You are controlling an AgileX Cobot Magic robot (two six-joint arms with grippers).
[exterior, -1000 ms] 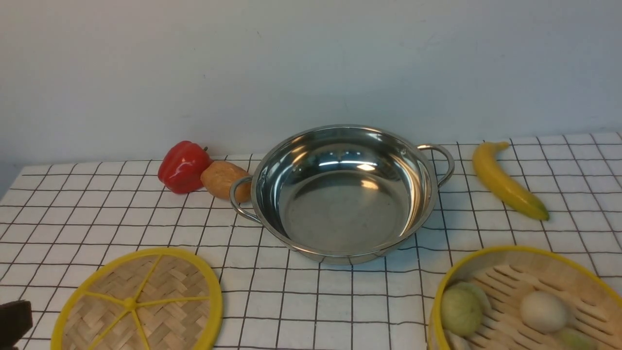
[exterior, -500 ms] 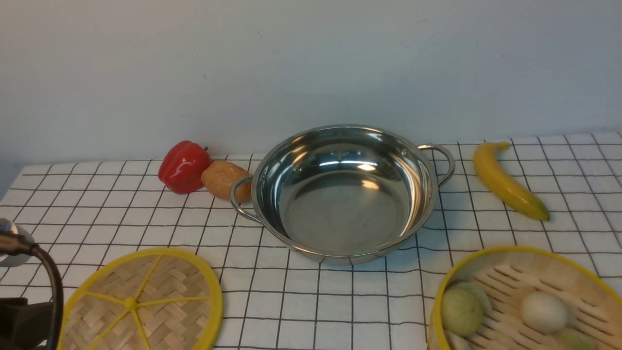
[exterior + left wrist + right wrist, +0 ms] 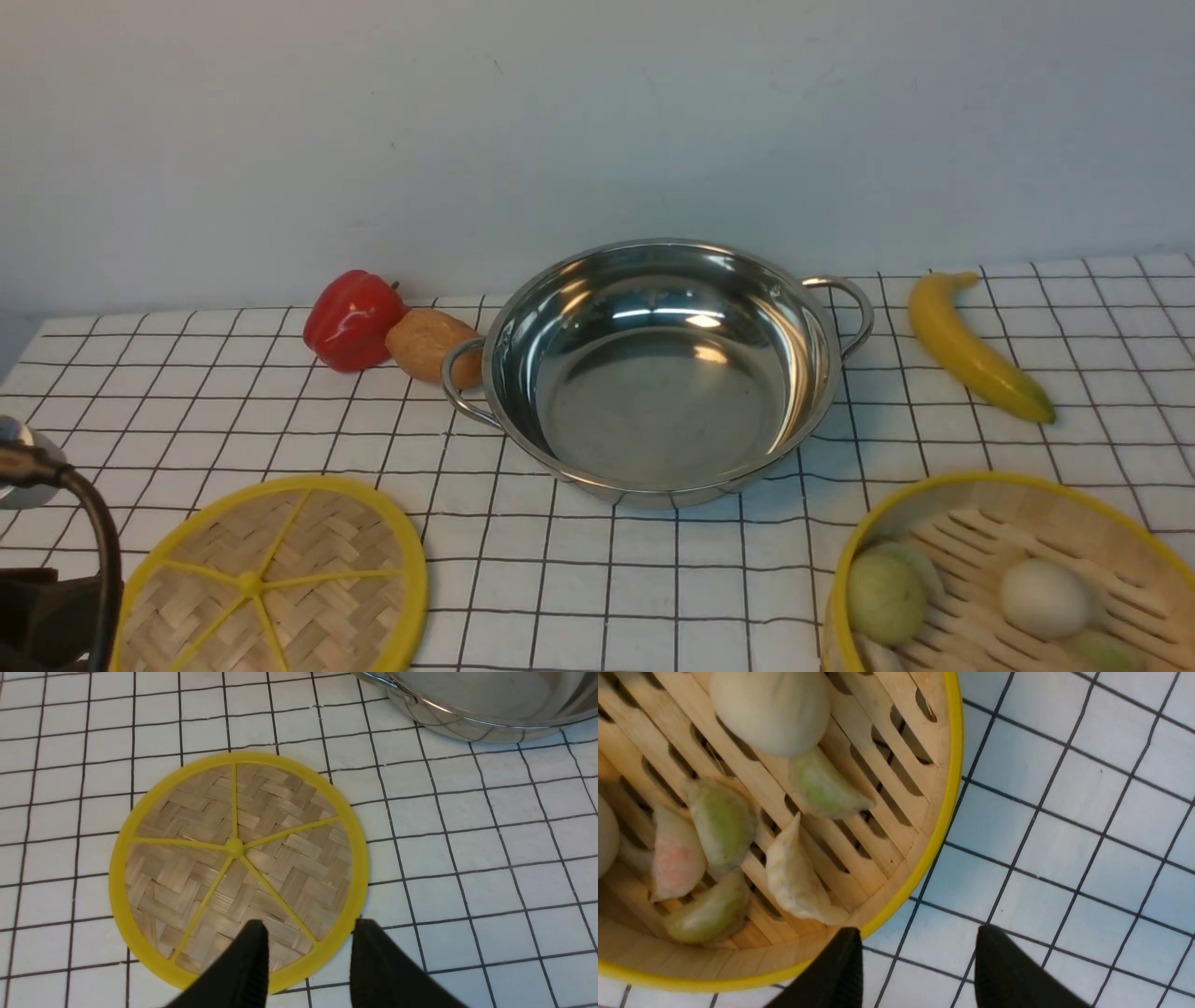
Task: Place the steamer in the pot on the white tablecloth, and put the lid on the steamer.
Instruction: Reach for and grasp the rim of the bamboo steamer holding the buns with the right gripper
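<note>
Step in hand, by appearance: approach to the first grasp. The steamer [image 3: 990, 479], holding dumplings [image 3: 798, 882], stands on the white tablecloth [image 3: 233, 401] apart from the empty pot [image 3: 653, 411]; the right hand [image 3: 920, 931] hovers at its rim, jaws wide and empty, while the left hand [image 3: 310, 926], jaws apart and empty, hovers over the edge of the lid [image 3: 233, 858]. Next, the right hand should straddle the steamer wall, close, and lift level.

The front view's lower edge is cutting off the steamer [image 3: 980, 478] and the lid [image 3: 280, 551] at its near rim.
</note>
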